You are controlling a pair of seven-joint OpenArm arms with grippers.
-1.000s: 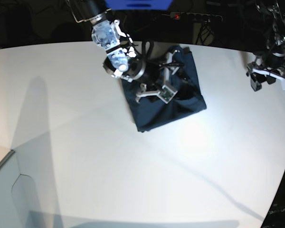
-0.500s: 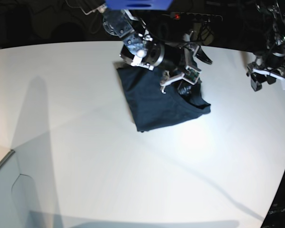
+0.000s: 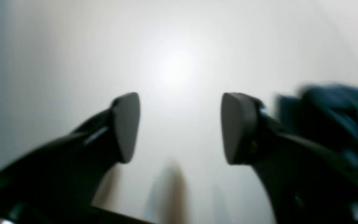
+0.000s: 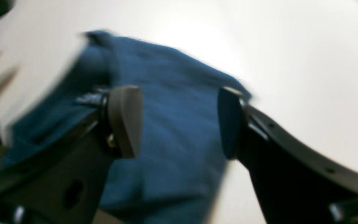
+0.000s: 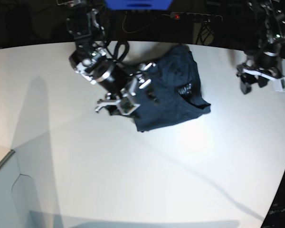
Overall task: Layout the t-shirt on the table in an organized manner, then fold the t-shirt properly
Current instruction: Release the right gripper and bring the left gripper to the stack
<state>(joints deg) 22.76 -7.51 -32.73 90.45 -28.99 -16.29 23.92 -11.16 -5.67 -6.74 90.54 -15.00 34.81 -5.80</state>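
**Right arm swings off the shirt toward nine o'clock**

Swung away from its earlier place at the top of the garment, the right gripper now hangs over the cloth's nine-o'clock edge in the base view, and the t-shirt has come into view along its twelve-o'clock side since half a second ago. The left gripper has shifted a little toward nine o'clock at the far three-o'clock rim of the table.

One garment is in sight: a single dark navy t-shirt, folded into a rough, rumpled block, lying on the table's twelve-o'clock half, slightly toward one o'clock from the centre. A small pale mark shows on it near three o'clock.

Two grippers are in sight. In the right wrist view the right gripper has its two jaws spread wide with blue cloth lying below and between them; the picture is blurred, and the pads close on nothing. In the left wrist view the left gripper likewise stands with both jaws wide apart over bare white table, empty, with a blurred edge of the shirt at three o'clock behind one finger.

Several long grey shadows cross the tabletop toward six o'clock.
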